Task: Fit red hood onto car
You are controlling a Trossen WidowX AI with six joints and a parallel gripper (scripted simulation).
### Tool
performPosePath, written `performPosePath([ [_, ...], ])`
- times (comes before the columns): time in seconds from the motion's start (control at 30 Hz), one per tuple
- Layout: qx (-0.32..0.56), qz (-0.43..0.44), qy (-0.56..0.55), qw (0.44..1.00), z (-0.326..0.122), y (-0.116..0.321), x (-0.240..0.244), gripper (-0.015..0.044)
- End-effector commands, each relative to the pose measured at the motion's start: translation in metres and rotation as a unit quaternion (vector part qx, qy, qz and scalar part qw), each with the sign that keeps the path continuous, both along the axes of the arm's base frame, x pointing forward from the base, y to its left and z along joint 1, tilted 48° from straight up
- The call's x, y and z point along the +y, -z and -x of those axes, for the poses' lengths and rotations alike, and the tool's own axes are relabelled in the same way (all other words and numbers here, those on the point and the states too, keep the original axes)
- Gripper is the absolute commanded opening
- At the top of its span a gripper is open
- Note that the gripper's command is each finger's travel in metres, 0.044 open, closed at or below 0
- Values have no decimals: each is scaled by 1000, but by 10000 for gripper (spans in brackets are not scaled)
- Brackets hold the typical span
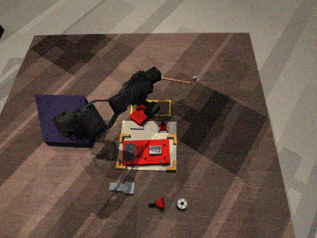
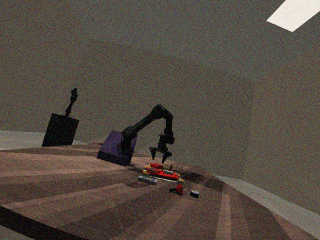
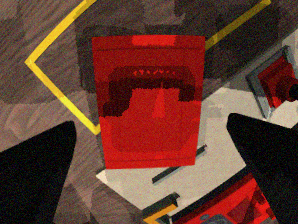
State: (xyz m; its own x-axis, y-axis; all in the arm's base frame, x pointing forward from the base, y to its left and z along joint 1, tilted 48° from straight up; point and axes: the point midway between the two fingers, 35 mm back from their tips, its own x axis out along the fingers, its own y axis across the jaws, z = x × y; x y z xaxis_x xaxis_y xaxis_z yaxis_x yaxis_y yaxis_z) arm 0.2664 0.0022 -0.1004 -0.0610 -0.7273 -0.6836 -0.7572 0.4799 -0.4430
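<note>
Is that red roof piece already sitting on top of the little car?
No, the red hood lies off the car, across a corner of the yellow outline, beside the chassis.
</note>
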Motion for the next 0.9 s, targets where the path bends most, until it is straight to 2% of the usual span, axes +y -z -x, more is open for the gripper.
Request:
performPosePath([
  [0.0, 1, 2, -1, 1000, 0, 2, -3, 440],
  [0.87, 1, 3, -1, 1000, 2, 13, -16, 440],
])
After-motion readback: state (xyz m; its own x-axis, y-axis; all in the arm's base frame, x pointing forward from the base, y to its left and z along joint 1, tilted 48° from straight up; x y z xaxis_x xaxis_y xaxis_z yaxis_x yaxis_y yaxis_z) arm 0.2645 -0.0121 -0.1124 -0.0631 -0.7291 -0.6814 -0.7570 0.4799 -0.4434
